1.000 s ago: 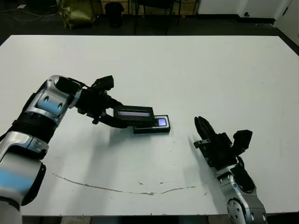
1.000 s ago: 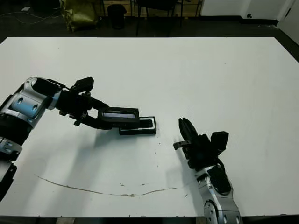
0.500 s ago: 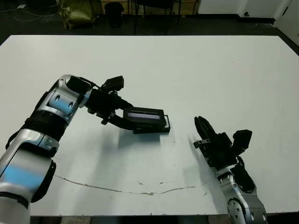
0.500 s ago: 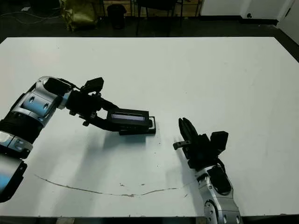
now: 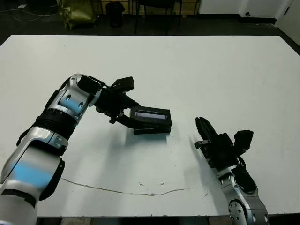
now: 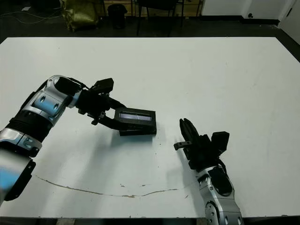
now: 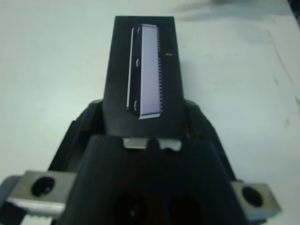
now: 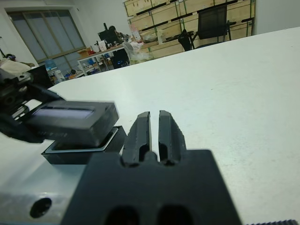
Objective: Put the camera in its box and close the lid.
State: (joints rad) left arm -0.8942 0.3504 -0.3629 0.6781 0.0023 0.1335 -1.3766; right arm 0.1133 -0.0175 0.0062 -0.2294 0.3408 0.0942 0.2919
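1. Two arms are in your head views: your left gripper (image 5: 127, 114) reaches in over the middle of the white table (image 5: 211, 70), and your right gripper (image 5: 205, 131) sits low on the right, well apart from it
2. Your left gripper's fingers are clamped on one short end of the lid (image 5: 151, 117), one finger at each long side, as the left wrist view shows
3. You hold the lid (image 7: 143, 79) with its glossy greyish strip (image 7: 146, 70) facing up, and it hangs directly over the box (image 5: 149, 131)
4. In the right wrist view you can see the lid (image 8: 75, 122) not seated: its far end is lifted clear, so it sits tilted above the box (image 8: 89, 150), whose white inner lining shows as a thin line along the rim
5. The box rests flat on the table, just beside your left gripper's fingertips and a little left of the table's centre
6. You cannot see the camera in any view; the lid covers the inside of the box
7. Your right gripper (image 8: 154, 136) has its two black fingers (image 8: 140, 133) pressed almost together, holding nothing, and pointing towards the back of the table, past the box's right side
8. A thin dark scratch line (image 5: 117, 189) runs along the table near its front edge, in front of the box
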